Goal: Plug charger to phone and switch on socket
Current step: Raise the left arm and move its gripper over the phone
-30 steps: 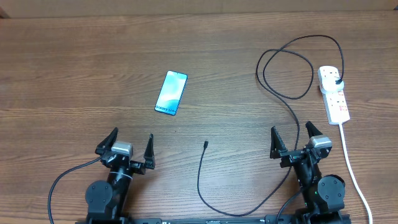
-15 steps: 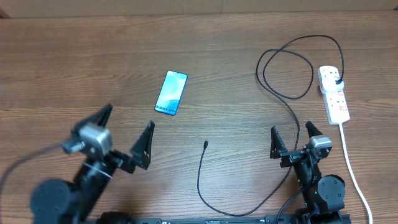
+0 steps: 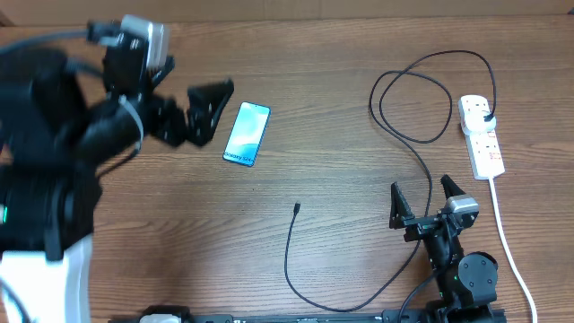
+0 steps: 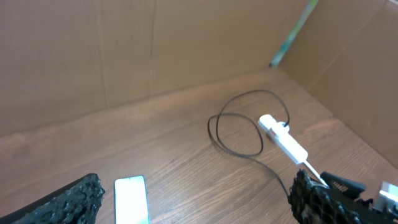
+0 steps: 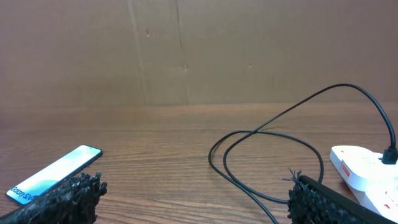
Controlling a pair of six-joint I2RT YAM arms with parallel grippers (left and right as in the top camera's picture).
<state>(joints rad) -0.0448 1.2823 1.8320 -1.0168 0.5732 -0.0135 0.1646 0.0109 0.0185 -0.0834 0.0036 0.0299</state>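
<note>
Left gripper (image 4: 198, 183) wide open, holding nothing, both fingers (image 4: 68, 202) spread to the frame edges in the wrist view

Left arm (image 3: 63, 144) looks big and blurred in overhead, over the far-left part of the table (image 3: 341, 81), one black finger just left of the phone (image 3: 247, 134)

Phone lies flat, screen up, left of table centre, dark text at its near end, no contact with either gripper; in left wrist view it sits at the bottom edge between the fingers, closer to the left one

Right gripper (image 3: 419, 193) open wide too, empty, parked at the near-right edge, fingers pointing to the far side

Charger (image 3: 286, 256) = thin black cable, loose connector tip (image 3: 297, 209) on bare table around the centre, well apart from the phone; cable curves toward the near edge, runs right and passes beside the right gripper, then makes a big loop at far right

Black plug (image 3: 487, 115) sits on the far end of the socket (image 3: 482, 136)

Socket = white power strip lying flat at the right side, lengthwise near-to-far, white cord (image 3: 507, 233) running off toward the near-right corner

Switch position too small to tell

Cardboard wall (image 5: 249, 50) behind the table in both wrist views
</note>
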